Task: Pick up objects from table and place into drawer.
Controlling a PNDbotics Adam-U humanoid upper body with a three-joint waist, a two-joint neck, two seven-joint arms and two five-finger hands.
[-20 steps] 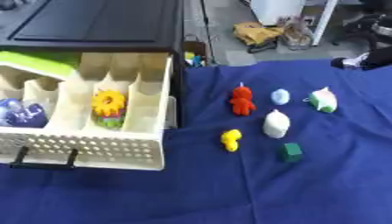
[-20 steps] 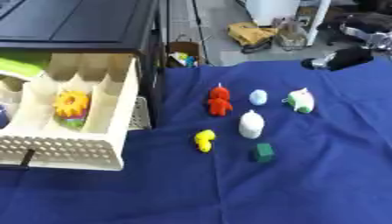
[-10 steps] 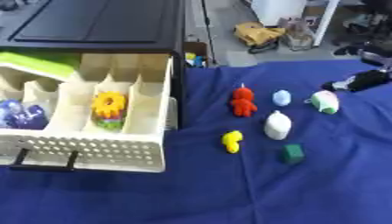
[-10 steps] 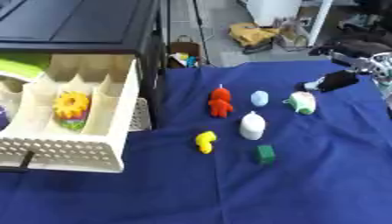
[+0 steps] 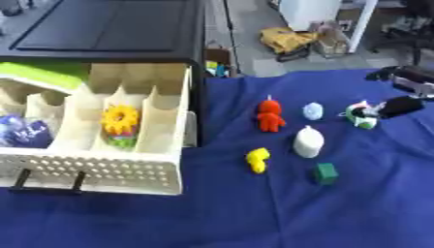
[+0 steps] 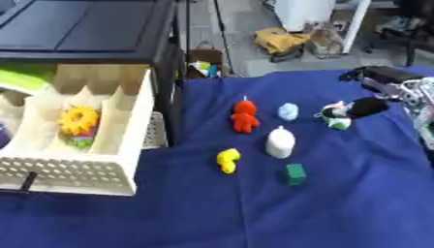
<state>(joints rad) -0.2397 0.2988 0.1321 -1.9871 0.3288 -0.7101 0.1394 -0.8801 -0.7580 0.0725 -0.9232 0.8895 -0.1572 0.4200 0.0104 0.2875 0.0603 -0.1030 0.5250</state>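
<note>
The right hand (image 6: 373, 104) reached in from the 3 o'clock edge, its dark fingers (image 6: 366, 106) stretched toward the white and green toy (image 6: 336, 116) and touching its right side; whether they had closed on it could not be told. The left hand did not show in either view.

At 9 o'clock of that toy lay a pale blue piece (image 6: 288, 111), and further on the red figure (image 6: 244, 116) stood upright. At 7 o'clock of the toy stood the white cylinder (image 6: 281, 141), with the green cube (image 6: 294, 174) near its 5 o'clock and the yellow piece (image 6: 227, 160) at its 8 o'clock, all on the blue cloth (image 6: 254, 213).

At 9 o'clock of the cloth the cream drawer (image 5: 101, 169) stood pulled out from the black cabinet (image 5: 110, 29). One compartment held a yellow gear (image 5: 120, 118), and a blue object (image 5: 21, 131) lay toward the drawer's left.
</note>
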